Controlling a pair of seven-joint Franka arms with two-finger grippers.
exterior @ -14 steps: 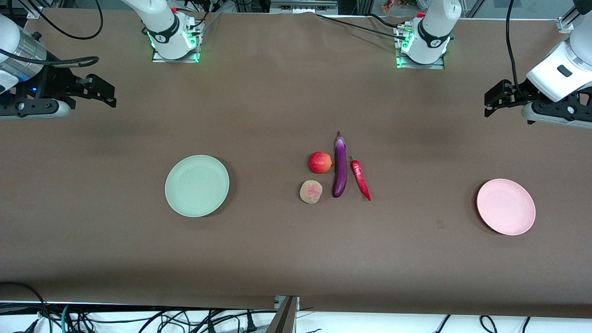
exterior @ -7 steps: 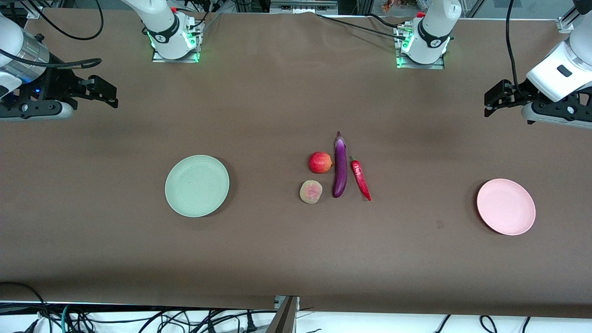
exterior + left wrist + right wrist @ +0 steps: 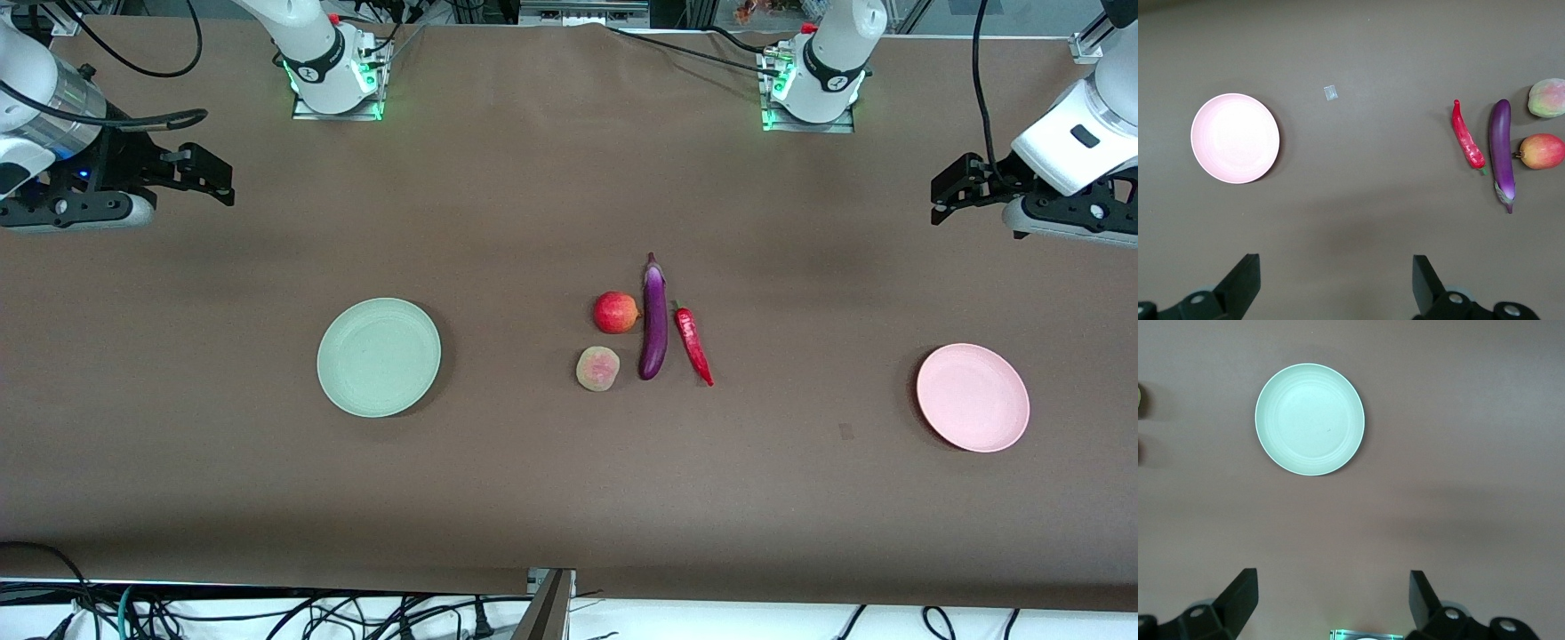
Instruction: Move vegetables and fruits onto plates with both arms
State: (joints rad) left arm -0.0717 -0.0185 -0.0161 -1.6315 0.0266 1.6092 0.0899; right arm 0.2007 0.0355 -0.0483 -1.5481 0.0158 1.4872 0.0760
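Tools: two, spread wide, left tool (image 3: pixel 1331 283), right tool (image 3: pixel 1330 599); two plates (image 3: pixel 379 356); four produce pieces (image 3: pixel 654 316).

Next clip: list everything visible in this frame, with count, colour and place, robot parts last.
Eggplant: one, purple, mid-table.
Chili pepper: one, red, beside the eggplant, toward the left arm's end.
Round fruit: one, red, beside the eggplant, toward the right arm's end.
Peach-like fruit: one, pale green with pink blush, nearer the camera than the red fruit.
Green plate: one, bare, right arm's end.
Pink plate: one, bare, left arm's end.
Table: brown.
Left gripper: black, open, over bare table.
Right gripper: black, open, over bare table.
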